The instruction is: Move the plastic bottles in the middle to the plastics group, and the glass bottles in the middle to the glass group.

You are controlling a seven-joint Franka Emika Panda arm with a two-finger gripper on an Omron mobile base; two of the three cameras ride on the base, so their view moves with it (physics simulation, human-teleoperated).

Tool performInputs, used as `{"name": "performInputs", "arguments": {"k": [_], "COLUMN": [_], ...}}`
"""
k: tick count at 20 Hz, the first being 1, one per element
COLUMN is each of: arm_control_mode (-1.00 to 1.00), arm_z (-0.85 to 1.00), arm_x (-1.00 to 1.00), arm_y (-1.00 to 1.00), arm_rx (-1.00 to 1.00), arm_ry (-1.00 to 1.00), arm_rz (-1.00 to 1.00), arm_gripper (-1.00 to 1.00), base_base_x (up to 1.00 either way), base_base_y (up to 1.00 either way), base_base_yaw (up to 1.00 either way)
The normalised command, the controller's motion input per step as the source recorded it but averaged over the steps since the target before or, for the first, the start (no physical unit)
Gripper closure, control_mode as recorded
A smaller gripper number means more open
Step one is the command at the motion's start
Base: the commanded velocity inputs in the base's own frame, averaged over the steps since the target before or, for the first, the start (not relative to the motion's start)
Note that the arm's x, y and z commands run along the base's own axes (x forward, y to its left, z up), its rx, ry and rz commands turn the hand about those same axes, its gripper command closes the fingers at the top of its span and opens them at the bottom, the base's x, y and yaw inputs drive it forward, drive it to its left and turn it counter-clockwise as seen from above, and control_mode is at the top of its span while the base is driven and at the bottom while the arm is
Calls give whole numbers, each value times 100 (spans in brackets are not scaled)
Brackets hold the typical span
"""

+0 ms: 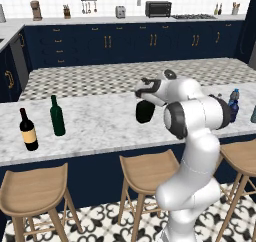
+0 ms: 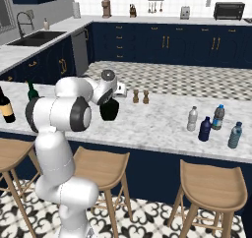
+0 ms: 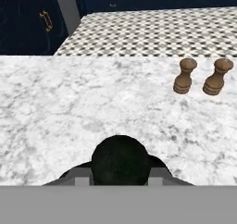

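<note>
My gripper point(image 1: 146, 97) point(image 2: 111, 99) point(image 3: 119, 177) is shut on the short neck of the glass bottle point(image 1: 145, 112) point(image 2: 109, 111) point(image 3: 120, 157), squat and near black, at the middle of the marble island. Whether its base touches the counter I cannot tell. The glass group stands far left: a green wine bottle point(image 1: 57, 117) point(image 2: 32, 91) and a black one with a tan label point(image 1: 28, 131) point(image 2: 6, 106). To the right are the plastic bottles, one clear grey with a white cap point(image 2: 192, 119) and one navy point(image 2: 204, 129). Beside them is the plastics group: a blue-capped bottle point(image 2: 218, 117) point(image 1: 233, 105) and a teal bottle point(image 2: 235, 135).
Two wooden pepper mills point(image 2: 136, 96) point(image 3: 184, 76) stand at the island's far side, just beyond the held bottle. Wooden stools point(image 1: 147, 172) point(image 2: 209, 185) line the near edge of the island point(image 1: 95, 131). Bare marble lies between the held bottle and the wine bottles.
</note>
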Motion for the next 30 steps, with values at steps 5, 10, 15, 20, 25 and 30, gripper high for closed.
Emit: {"name": "performInputs", "arguments": {"k": [5,10,15,20,25,30], "arm_control_mode": [-100,-100,-100,-100,-100,-100], "arm_z": [2,6,11,5,0,0], "arm_x": [-37,-23,-15,-23,-22,2], "arm_y": [84,100,100,71,43,53], "arm_rx": [1,-5,-3,0,0,0], "arm_ry": [0,-2,-8,-3,-3,-7], "arm_rz": [17,15,9,11,17,9], "arm_gripper": [100,100,100,100,100,100], "base_base_x": [0,0,0,0,0,0], "base_base_y": [0,0,0,0,0,0], "base_base_yaw": [0,0,0,0,0,0]}}
